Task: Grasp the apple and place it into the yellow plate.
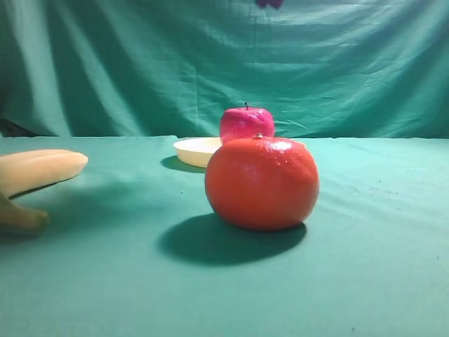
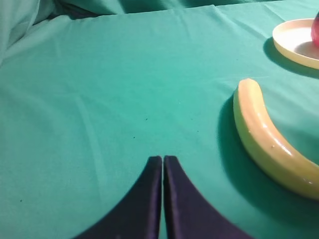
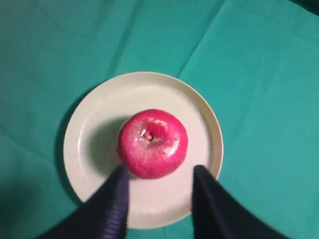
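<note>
The magenta-pink apple (image 3: 152, 143) sits upright in the middle of the pale yellow plate (image 3: 89, 129). In the high view the apple (image 1: 246, 124) shows behind the orange fruit, on the plate (image 1: 193, 149). My right gripper (image 3: 159, 172) hovers over the apple, open, with one dark finger on each side of its near edge and holding nothing. My left gripper (image 2: 163, 159) is shut and empty over bare green cloth, left of the banana. The plate's rim (image 2: 294, 42) and a sliver of the apple (image 2: 316, 30) show at the far right of the left wrist view.
A big orange-red round fruit (image 1: 262, 184) stands in front of the plate. A pale yellow banana (image 1: 38, 168) lies at the left; it also shows in the left wrist view (image 2: 264, 139). Green cloth covers the table and hangs behind it.
</note>
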